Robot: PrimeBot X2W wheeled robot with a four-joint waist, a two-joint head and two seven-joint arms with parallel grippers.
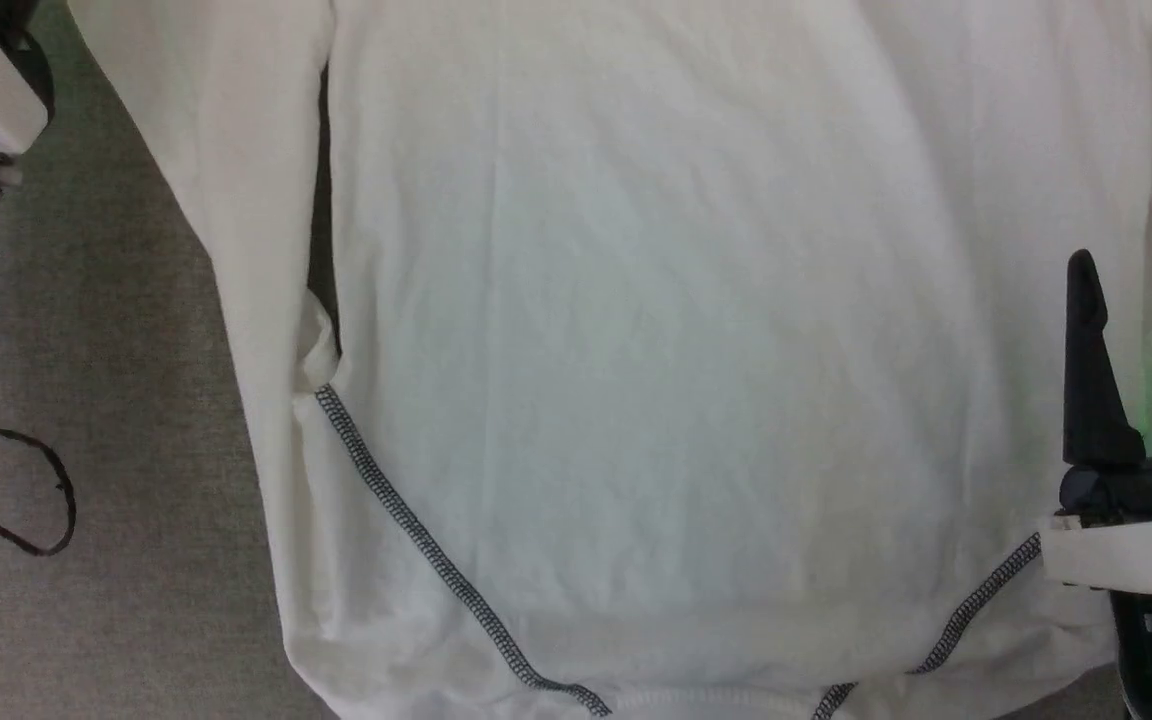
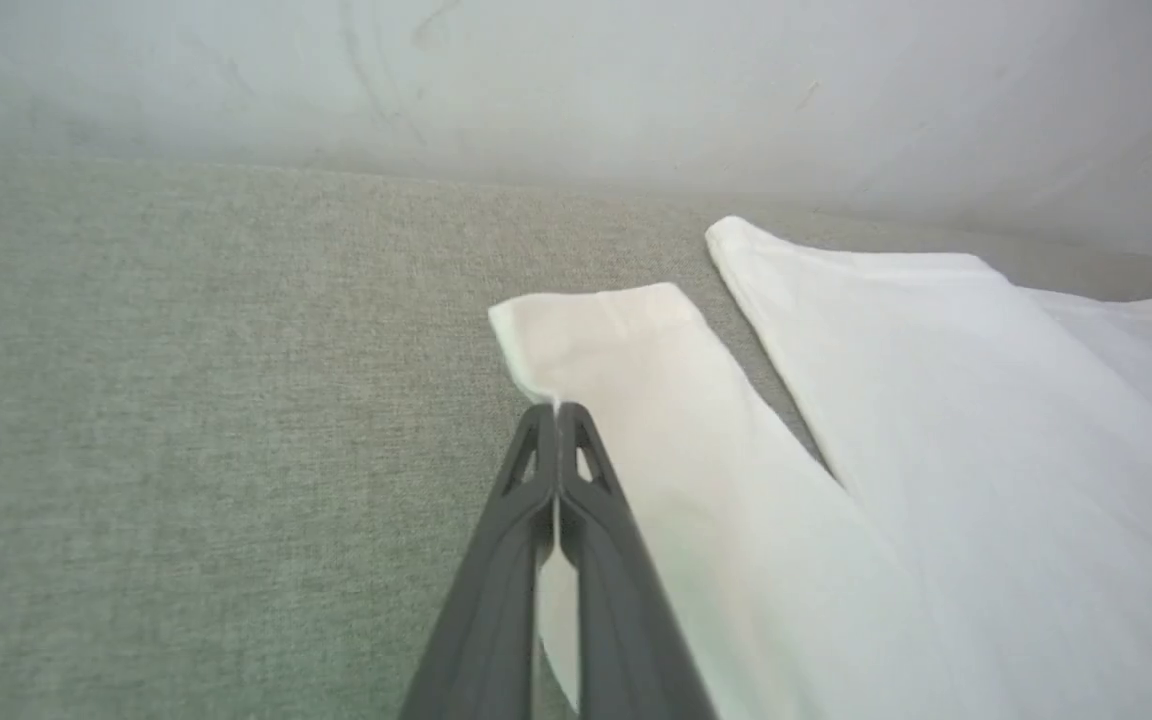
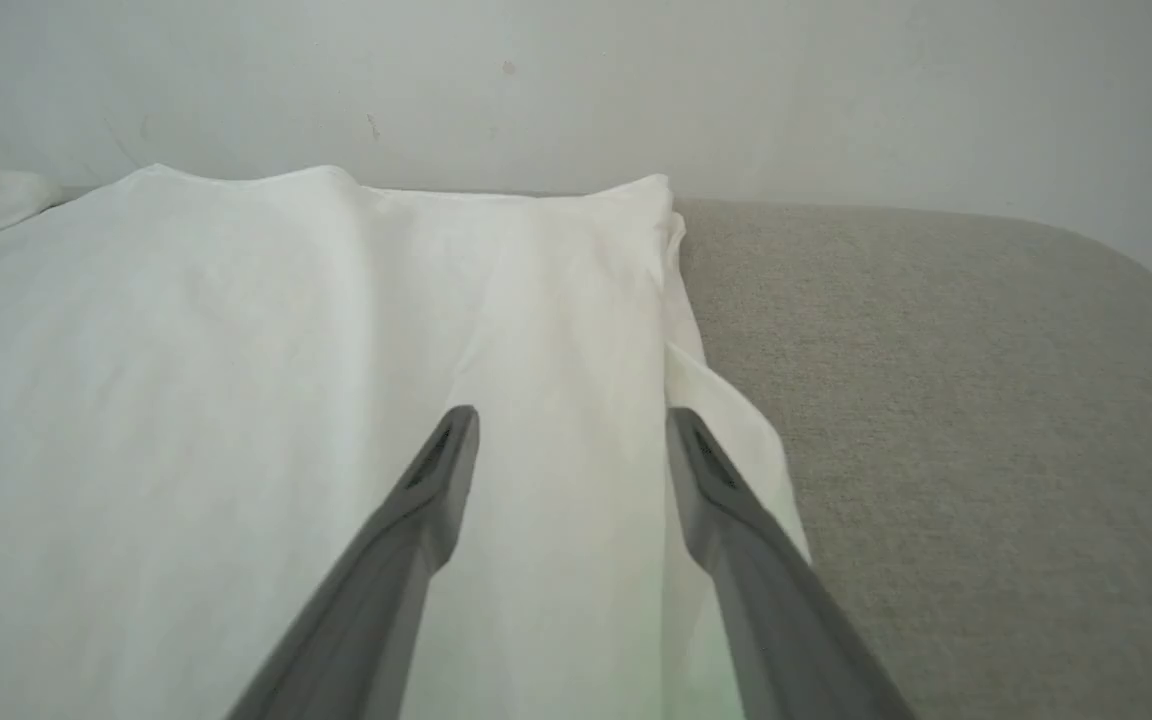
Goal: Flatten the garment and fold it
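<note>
one wide grey cloth surface (image 1: 86, 400) carries the garment (image 1: 656, 350), which lies spread flat on it, collar toward the robot and a sleeve at each side. the right gripper (image 3: 571, 415) hangs over the shirt's right edge with jaws released. the left gripper (image 2: 558, 408) is clenched on the left sleeve's edge, near the cuff.
</note>
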